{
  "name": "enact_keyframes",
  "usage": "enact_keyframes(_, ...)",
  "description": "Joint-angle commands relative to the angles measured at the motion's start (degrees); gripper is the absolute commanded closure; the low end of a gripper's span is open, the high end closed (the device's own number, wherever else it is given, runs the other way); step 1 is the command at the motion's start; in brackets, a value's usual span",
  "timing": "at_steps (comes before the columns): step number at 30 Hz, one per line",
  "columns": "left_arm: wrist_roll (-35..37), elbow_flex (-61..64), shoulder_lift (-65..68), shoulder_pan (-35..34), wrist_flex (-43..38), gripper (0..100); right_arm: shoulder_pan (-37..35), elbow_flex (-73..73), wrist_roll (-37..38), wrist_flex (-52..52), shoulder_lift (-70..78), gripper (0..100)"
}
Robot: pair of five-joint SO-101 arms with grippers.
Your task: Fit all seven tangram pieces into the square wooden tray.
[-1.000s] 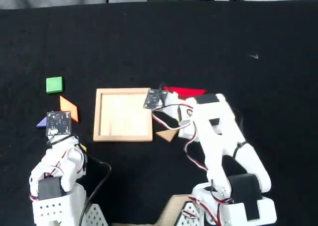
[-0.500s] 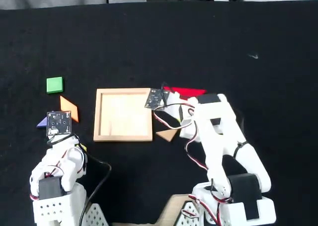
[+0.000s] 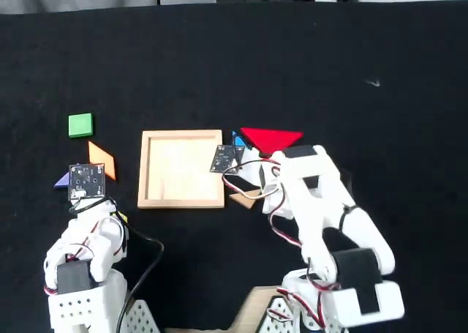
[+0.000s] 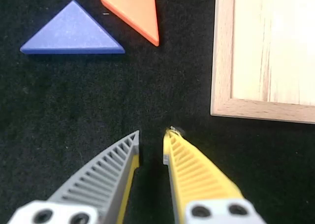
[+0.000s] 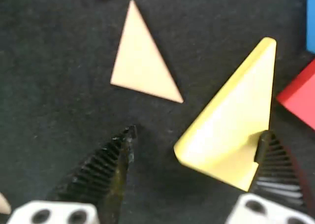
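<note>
Tangram tray point(image 3: 144, 172), square and wooden, sat near the middle of the desk point(image 3: 380, 47), a little toward its left edge. Every piece on show lay outside it.

Toward the desk's left edge the green square point(image 3: 80, 125) lay farthest back. The orange parallelogram point(image 3: 102, 160) was nearer the front, and the blue triangle point(image 3: 61, 180) lay just beside that. Off the tray's far right corner lay the red triangle point(image 3: 272, 137), with a small blue piece point(image 3: 238, 140) between it and the tray, partly hidden by the arm. A tan triangle point(image 3: 245, 197) lay just off the tray's near right corner.

The left gripper point(image 4: 151, 134) hung over bare desk by the tray's near left corner. Its jaws were parted only by a narrow gap and held nothing.

The right gripper point(image 5: 196, 135) was low beside the tray's right side, its jaws spread wide. The yellow triangle point(image 5: 231, 130) sat between them, apparently tilted. It touched one finger point(image 5: 273, 157) and stood apart from the other, so it was not clamped.
</note>
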Motion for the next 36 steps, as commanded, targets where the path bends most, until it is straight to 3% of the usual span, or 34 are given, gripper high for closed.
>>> enact_keyframes(1, -0.44, 1.19, -0.44, -0.75, 0.35, 91, 2.73, -4.26, 0.70, -0.79, 5.05, 63.7)
enact_keyframes(9, -0.44, 1.19, -0.44, -0.75, 0.35, 91, 3.96, -6.20, 0.70, -0.97, 6.46, 64.5)
enact_keyframes(16, -0.44, 1.19, -0.44, -0.75, 0.35, 91, 4.31, -10.51, 0.79, -0.97, 6.99, 85.9)
enact_keyframes(20, -0.44, 1.19, -0.44, -0.75, 0.35, 91, 4.31, -12.44, 0.79, -0.62, 6.64, 92.6)
enact_keyframes(30, -0.44, 1.19, -0.44, -0.75, 0.35, 91, 4.40, -13.58, 0.44, -0.44, 0.04, 94.3)
enact_keyframes(36, -0.44, 1.19, -0.44, -0.75, 0.35, 91, 1.23, -17.10, -1.76, 6.86, -8.48, 98.7)
